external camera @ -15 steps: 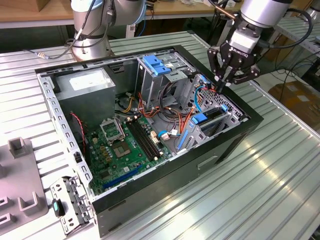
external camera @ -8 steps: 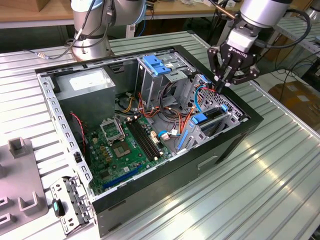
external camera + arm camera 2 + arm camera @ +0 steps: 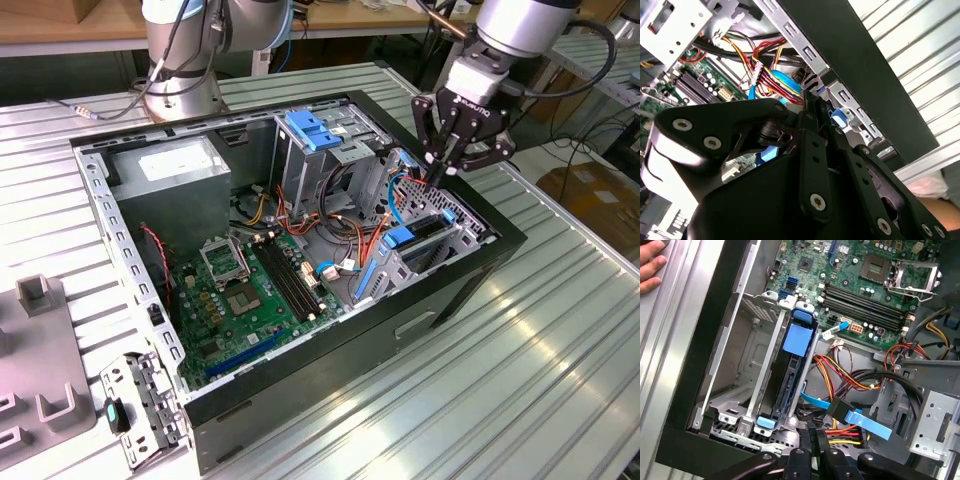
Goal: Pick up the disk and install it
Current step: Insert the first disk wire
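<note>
The disk (image 3: 786, 385) stands on edge in the metal drive cage at the front of the open computer case (image 3: 470, 265), dark with blue side rails and a blue tab at each end. In the exterior view the disk (image 3: 425, 234) sits in the cage on the case's right side. My gripper (image 3: 438, 178) hangs just above the far end of that cage, next to blue and orange cables. Its fingertips (image 3: 812, 436) are close together with something thin between them, and they are apart from the disk.
The motherboard (image 3: 250, 290) fills the case floor, with a grey power supply box (image 3: 175, 170) and a blue slotted bracket (image 3: 315, 128) behind it. A blue data connector (image 3: 860, 422) lies near my fingers. A person's hand (image 3: 650, 267) rests on the table by the case. A second arm's base (image 3: 180, 60) stands behind.
</note>
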You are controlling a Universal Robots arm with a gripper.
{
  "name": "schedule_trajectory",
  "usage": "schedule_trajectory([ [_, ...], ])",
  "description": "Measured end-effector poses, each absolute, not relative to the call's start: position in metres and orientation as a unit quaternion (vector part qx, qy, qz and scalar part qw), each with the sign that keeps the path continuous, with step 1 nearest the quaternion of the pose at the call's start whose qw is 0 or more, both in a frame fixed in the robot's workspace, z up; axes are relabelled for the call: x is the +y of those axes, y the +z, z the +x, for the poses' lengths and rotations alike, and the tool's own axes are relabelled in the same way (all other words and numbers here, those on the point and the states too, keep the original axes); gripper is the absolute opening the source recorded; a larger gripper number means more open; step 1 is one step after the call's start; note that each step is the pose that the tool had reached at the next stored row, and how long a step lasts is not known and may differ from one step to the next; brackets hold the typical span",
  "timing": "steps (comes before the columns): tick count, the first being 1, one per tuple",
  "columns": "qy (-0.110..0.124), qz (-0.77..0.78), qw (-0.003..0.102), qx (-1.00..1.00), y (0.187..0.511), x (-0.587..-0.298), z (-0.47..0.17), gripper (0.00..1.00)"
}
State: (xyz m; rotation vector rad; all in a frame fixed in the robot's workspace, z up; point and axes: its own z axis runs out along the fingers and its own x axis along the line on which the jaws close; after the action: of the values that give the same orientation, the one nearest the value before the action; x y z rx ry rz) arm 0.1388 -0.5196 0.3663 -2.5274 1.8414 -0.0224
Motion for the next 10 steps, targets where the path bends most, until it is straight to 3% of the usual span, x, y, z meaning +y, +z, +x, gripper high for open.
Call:
schedule_trajectory([
  [10,-0.008,-0.742,0.006,0.670,0.3622,-0.5196,0.1388,0.16],
])
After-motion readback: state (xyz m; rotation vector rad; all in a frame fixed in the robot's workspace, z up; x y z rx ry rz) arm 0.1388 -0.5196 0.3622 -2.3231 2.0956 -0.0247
